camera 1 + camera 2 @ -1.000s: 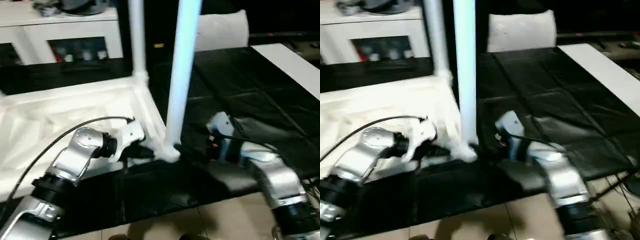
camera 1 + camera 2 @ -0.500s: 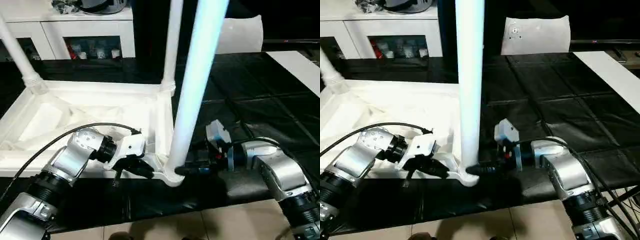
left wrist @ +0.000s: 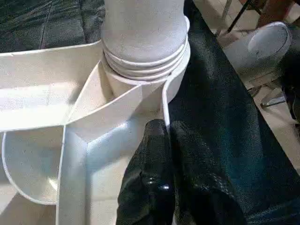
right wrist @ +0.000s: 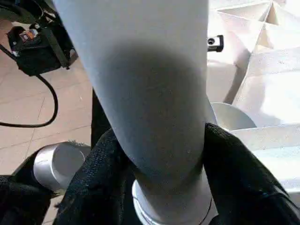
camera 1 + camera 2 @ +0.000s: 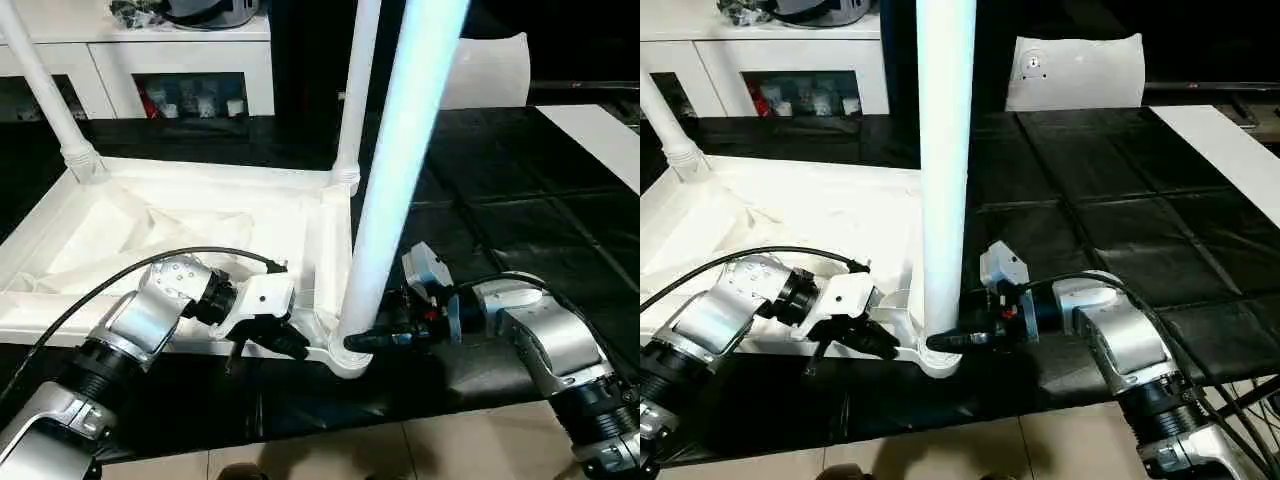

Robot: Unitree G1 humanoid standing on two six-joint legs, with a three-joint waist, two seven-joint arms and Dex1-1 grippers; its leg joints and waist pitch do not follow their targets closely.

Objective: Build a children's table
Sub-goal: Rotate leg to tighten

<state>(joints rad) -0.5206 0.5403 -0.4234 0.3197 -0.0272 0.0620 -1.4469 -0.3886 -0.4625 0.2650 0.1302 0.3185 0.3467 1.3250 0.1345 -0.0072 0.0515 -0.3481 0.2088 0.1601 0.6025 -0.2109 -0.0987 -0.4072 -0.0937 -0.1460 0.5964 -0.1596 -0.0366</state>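
Upturned table top [image 5: 180,215] on mat [image 5: 500,190], cabinet [image 5: 150,50] behind, legs [image 5: 400,170] upright

Both head eyes looked down over the forearms; each wrist camera sat close against the same near corner leg [image 5: 400,180].

Bright overhead light, glaring whites.

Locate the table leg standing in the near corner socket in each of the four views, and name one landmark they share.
Left eye view: near leg, centre-right, rising out the top.
Right eye view: near leg, centre-left, rising out the top.
Left wrist view: its ribbed base, top centre.
Right wrist view: near leg, centre, between black fingers.
Shared landmark: the round corner socket.
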